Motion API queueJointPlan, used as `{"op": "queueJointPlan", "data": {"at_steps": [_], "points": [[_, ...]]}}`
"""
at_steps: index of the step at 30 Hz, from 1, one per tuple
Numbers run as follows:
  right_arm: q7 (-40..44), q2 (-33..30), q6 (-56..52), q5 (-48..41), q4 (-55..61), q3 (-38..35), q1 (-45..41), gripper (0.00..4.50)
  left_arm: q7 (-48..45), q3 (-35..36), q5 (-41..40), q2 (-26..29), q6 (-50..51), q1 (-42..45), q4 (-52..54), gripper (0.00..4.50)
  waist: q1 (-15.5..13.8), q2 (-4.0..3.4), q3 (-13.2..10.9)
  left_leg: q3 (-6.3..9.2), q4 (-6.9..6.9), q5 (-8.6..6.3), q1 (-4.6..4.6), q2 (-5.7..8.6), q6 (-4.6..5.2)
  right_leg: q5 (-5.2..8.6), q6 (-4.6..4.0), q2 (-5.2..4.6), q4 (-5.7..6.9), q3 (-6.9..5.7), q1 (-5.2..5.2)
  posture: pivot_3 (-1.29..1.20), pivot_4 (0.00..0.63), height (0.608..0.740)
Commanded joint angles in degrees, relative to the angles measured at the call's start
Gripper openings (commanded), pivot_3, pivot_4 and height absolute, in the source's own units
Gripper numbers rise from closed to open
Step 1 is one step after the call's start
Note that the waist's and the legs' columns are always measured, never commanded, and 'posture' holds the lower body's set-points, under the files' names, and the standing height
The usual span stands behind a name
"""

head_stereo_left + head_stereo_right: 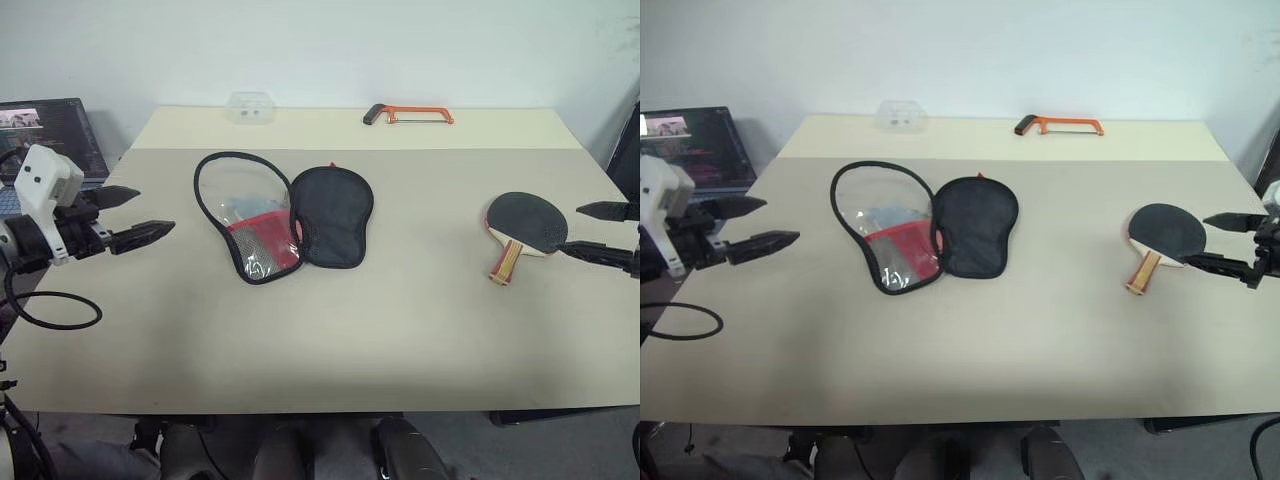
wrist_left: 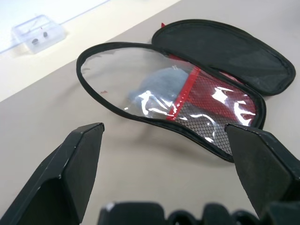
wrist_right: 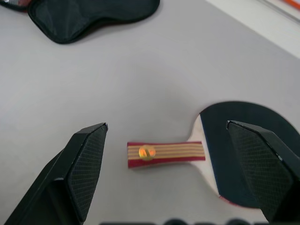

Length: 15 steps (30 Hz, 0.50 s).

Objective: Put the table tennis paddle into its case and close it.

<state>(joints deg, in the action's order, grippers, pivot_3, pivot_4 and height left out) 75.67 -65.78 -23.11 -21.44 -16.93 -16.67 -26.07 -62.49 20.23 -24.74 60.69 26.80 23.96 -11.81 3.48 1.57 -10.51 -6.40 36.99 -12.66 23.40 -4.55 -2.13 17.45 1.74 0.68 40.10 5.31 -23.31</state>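
A wide beige table [image 1: 330,350] carries the paddle-shaped black fabric zip case [image 1: 285,215], which lies unzipped and spread flat in two joined halves a little left of the table's middle: the left half is a clear plastic side with a black zip border and a red mesh lower part, with something grey-blue showing through the plastic, and the right half is plain black fabric. Well apart from it, near the table's right edge, lies the table tennis paddle [image 1: 525,226], a round black rubber-faced bat whose short striped red-and-tan wooden handle points toward the near edge; it rests flat on the table, outside the case. The right gripper [image 1: 605,232] sits just beside the paddle's right side, its two black fingers spread wide with nothing between them; in the right wrist view the handle lies on the table between the fingers, untouched. The left gripper [image 1: 135,215] hangs at the table's left edge, aimed toward the case, likewise spread wide and empty. At the far edge lie an orange-framed hacksaw [image 1: 408,115] and a small clear plastic box [image 1: 250,106].
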Motion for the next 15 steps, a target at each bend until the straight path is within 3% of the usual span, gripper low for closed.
{"op": "queueJointPlan", "data": {"at_steps": [1,11,15], "points": [[-0.8,-1.4,-0.4,-1.0,2.2,-1.4,-1.3,4.48,0.5,-0.1,-0.4,-1.4,-2.0,2.2,-0.1,4.5,-0.1,0.0,0.0,0.0,0.01,0.0,0.0,0.0,0.0,0.0,0.0,0.0,0.0,-0.01,0.0,0.0,0.15,0.74],[-2.2,-0.7,-1.1,-2.5,4.4,-2.3,-1.8,4.48,3.8,-3.7,1.9,-4.9,-4.1,7.7,-3.8,4.5,-0.1,0.01,0.0,0.0,0.01,0.0,0.02,0.02,0.0,0.0,0.0,0.01,0.0,0.01,0.0,0.0,0.15,0.74],[-2.7,0.0,-1.0,-3.1,5.8,-1.6,-1.2,4.48,10.7,-8.1,7.9,-5.9,-2.2,7.9,-5.0,4.5,-0.1,0.02,0.0,0.0,0.02,0.0,0.02,0.02,0.0,0.0,0.0,0.01,0.0,0.02,0.0,0.0,0.15,0.74]]}}
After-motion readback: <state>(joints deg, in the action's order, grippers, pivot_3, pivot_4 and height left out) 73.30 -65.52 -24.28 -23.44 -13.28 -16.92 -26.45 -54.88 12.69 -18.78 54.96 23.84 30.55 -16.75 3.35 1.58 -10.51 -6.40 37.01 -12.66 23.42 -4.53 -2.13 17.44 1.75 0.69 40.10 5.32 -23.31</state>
